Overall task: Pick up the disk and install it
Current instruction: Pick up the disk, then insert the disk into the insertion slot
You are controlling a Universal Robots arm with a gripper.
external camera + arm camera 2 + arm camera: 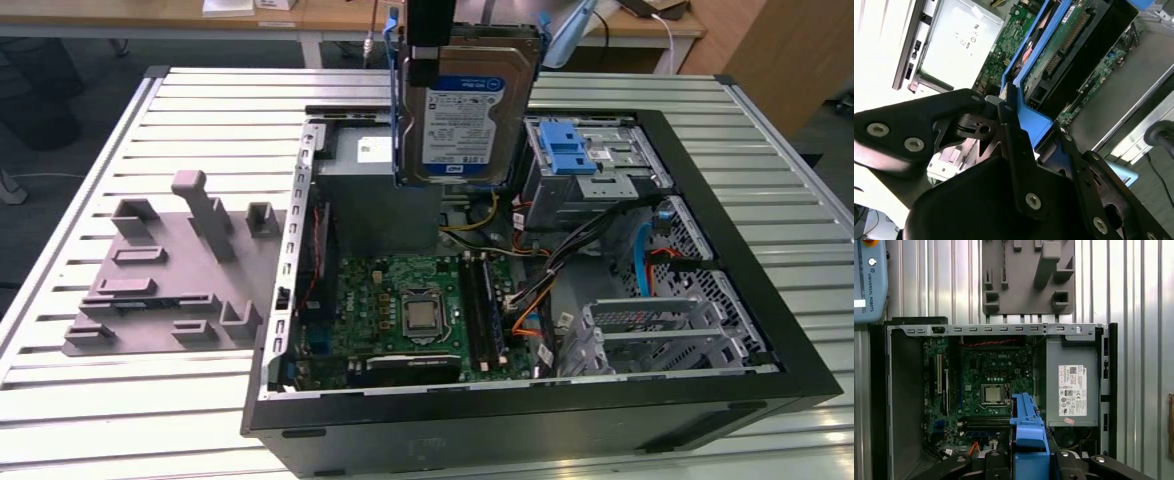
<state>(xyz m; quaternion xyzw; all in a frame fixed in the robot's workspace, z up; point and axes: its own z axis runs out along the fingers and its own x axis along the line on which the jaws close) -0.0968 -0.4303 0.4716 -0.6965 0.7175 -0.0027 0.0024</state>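
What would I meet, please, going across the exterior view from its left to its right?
A grey moulded fixture plate → the disk, raised upright → drive cage with a blue latch → black side wall of the computer case.

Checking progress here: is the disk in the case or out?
Out. In the exterior view the disk hangs upright, clamped in the gripper, above the open case, not set into it.

Silver disk, blue frame; green motherboard; grey fixture; ribbed table.
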